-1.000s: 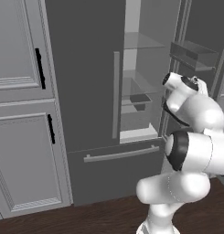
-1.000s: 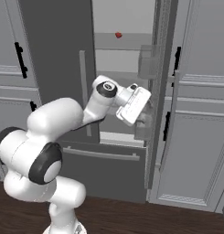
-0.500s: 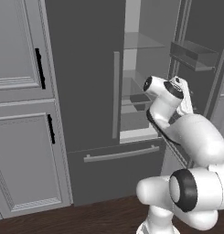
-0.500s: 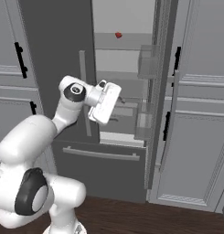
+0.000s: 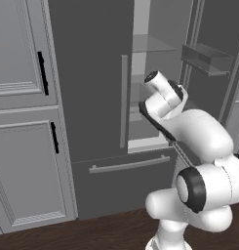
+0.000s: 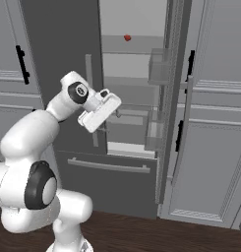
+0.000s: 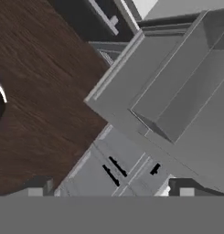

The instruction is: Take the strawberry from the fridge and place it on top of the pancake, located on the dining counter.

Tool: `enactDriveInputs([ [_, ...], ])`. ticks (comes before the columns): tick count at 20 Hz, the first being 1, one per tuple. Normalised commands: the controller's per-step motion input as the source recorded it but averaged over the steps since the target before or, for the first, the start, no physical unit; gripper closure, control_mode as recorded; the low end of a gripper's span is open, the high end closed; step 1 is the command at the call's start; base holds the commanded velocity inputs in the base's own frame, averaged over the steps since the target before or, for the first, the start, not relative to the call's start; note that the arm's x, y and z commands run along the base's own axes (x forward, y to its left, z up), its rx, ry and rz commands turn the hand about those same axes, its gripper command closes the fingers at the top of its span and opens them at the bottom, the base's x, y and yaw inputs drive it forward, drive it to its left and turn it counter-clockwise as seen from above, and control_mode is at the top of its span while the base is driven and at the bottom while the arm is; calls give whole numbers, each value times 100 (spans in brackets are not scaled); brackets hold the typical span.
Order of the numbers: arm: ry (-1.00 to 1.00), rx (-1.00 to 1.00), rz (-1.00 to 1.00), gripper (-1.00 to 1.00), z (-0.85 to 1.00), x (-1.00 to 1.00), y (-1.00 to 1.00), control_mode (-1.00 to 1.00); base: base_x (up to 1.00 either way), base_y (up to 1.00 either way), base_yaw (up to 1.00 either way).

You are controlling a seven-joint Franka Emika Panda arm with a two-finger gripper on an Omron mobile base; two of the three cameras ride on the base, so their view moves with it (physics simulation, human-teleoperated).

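The strawberry (image 6: 127, 37) is a tiny red berry on an upper shelf inside the fridge (image 6: 58, 54), whose right door stands swung open and left door (image 5: 91, 73) is shut. My gripper (image 6: 103, 115) hangs in front of the opening at mid height, well below and left of the berry, nothing in it. Seen from the hand, the gripper (image 7: 113, 187) has its tips wide apart, open, looking down at a door bin (image 7: 177, 96) and the floor. The pancake and the dining counter are out of view.
The open door's bins (image 6: 159, 66) jut out right of the opening. The fridge's bottom drawer has a bar handle (image 5: 128, 165). Light grey panelled cabinets (image 5: 18, 146) with black handles flank the fridge. Dark wood floor (image 7: 35, 91) lies below.
The arm has swung left across the fridge opening, carrying the hand away from the open door's side. The jaws stay open and the strawberry has not moved.
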Motion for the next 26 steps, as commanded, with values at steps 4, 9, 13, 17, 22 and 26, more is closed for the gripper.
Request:
enactDriveInputs([
  [4, -32, 54, -48, -100, -32, 30, 50, -100, 0, 0, 0],
  [9, -53, 56, -40, -100, -44, 3, 68, -100, 0, 0, 0],
  [13, -97, 27, -20, -100, -1, -4, 36, -100, 0, 0, 0],
  [17, -80, 11, -17, -100, 2, 32, 41, -100, 0, 0, 0],
  [22, -26, 7, -14, -100, 7, 55, 62, -100, 0, 0, 0],
  [26, -9, 0, -1, -100, 2, 14, 54, -100, 0, 0, 0],
])
